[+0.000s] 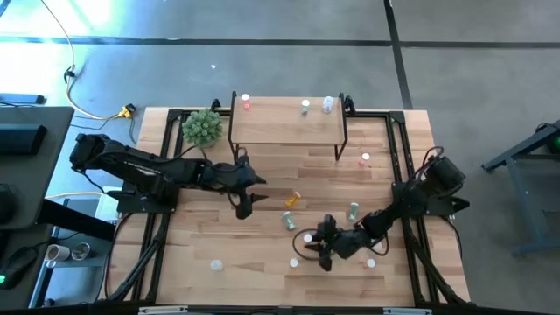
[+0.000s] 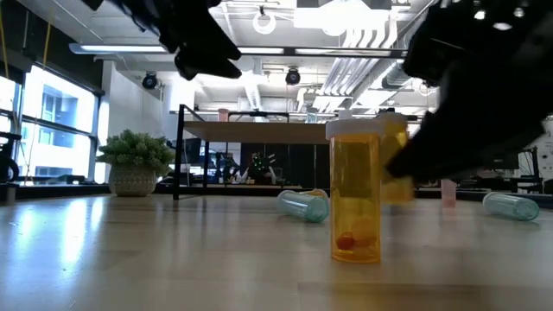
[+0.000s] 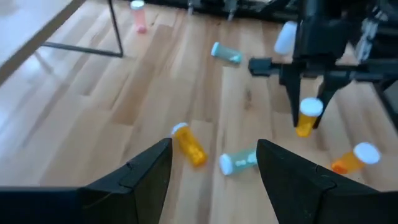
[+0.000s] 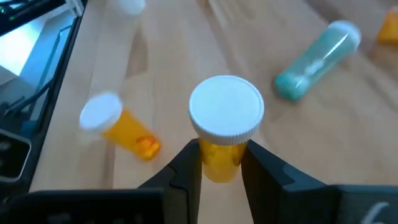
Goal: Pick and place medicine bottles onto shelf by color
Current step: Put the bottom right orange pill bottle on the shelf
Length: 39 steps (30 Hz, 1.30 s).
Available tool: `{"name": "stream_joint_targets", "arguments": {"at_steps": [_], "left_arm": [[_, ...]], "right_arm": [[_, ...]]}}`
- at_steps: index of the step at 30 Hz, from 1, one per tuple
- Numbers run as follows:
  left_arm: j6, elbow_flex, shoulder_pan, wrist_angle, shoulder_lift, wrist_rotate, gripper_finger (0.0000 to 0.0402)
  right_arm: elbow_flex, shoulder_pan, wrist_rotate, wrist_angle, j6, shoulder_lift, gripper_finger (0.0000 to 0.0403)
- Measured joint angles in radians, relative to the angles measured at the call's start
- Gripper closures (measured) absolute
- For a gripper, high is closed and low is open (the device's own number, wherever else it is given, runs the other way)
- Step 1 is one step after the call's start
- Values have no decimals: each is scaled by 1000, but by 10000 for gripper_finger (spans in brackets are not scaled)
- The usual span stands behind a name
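My right gripper (image 1: 319,247) (image 4: 222,163) is shut on an orange, white-capped bottle (image 4: 225,118) near the table's front; it also shows in the left wrist view (image 3: 307,118). My left gripper (image 1: 245,206) (image 3: 214,165) is open and empty above the table's middle. Below it, an orange bottle (image 3: 189,146) and a green one (image 3: 239,160) lie on their sides. The shelf (image 1: 284,124) stands at the far edge with a pink (image 1: 246,101), a green (image 1: 305,107) and a clear bottle (image 1: 327,104) upright on it. My right gripper pinches the orange bottle's body just under its white cap (image 4: 221,158) between its two fingers. The fingers (image 3: 296,106) point down at a slant. The bottle is slightly tilted, cap up; whether its base touches the table I cannot tell.
Another orange bottle (image 2: 356,194) stands upright close in front of the held one. More bottles stand or lie about: green (image 1: 353,210), pink (image 1: 365,160), white-capped (image 1: 216,264) (image 1: 371,262). A spiky green plant (image 1: 203,127) stands left of the shelf.
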Motion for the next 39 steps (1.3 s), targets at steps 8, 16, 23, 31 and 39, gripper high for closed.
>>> {"name": "stream_joint_targets", "arguments": {"at_steps": [8, 16, 23, 31, 39], "left_arm": [[79, 58, 33, -98, 0, 2, 177], [120, 106, 82, -167, 0, 113, 177], [122, 170, 117, -296, 0, 135, 177], [121, 182, 136, -331, 11, 195, 177], [118, 183, 126, -300, 55, 199, 177]], "right_arm": [[0, -133, -88, -26, -98, -86, 320], [32, -288, -255, -84, -184, -125, 320], [225, -384, -332, -397, -343, -127, 320], [393, -445, -345, -629, -419, -127, 320], [416, -470, -346, -671, -409, -127, 320]]}}
